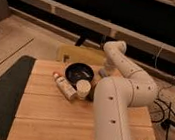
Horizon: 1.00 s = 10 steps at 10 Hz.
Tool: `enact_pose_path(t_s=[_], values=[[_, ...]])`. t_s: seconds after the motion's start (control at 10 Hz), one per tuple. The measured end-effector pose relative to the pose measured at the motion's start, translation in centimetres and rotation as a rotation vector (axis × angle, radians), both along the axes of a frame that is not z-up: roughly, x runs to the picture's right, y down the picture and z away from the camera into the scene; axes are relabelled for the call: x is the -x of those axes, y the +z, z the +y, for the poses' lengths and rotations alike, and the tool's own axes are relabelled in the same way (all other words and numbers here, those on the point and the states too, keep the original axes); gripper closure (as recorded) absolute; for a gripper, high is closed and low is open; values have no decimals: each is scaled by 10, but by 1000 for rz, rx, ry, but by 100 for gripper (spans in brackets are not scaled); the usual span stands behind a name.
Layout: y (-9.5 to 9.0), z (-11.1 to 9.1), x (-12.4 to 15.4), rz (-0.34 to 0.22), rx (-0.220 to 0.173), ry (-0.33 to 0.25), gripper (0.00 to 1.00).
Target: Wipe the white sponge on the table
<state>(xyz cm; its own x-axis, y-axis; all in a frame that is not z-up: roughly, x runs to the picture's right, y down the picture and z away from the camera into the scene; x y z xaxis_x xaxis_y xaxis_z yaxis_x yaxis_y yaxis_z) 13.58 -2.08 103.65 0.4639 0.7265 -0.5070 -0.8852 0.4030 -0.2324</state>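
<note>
One gripper (102, 75), jaws closed, hangs over the far edge of the bamboo table (46, 123), just right of the dark bowl (79, 73); no white sponge can be made out, so any hold is unconfirmed; bare planks lie nearer and leftward, long axis left-right.

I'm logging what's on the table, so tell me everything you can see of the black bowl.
The black bowl is round, shallow and dark, with a slight sheen inside; any contents cannot be made out. It sits upright near the far edge of the bamboo table. A small pale cup stands at its near rim, and a bottle lies just front-left. The robot's tool, shut, hangs by its right rim; contact cannot be told.
</note>
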Motion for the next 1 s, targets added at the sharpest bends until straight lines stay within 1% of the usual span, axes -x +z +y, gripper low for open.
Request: enact_pose_path(t_s=[0.1, 0.2, 0.3, 0.4, 0.5, 0.6, 0.8, 1.0], values=[[2, 1, 13, -26, 4, -9, 100], [2, 1, 31, -65, 8, -11, 100], [-3, 6, 43, -95, 25, -10, 100], [-11, 15, 50, -115, 51, -7, 100], [-21, 23, 49, -124, 76, -4, 100], [-29, 27, 42, -117, 91, 2, 100], [-45, 34, 12, -68, 112, 6, 100], [-52, 39, -12, -19, 124, 13, 100]])
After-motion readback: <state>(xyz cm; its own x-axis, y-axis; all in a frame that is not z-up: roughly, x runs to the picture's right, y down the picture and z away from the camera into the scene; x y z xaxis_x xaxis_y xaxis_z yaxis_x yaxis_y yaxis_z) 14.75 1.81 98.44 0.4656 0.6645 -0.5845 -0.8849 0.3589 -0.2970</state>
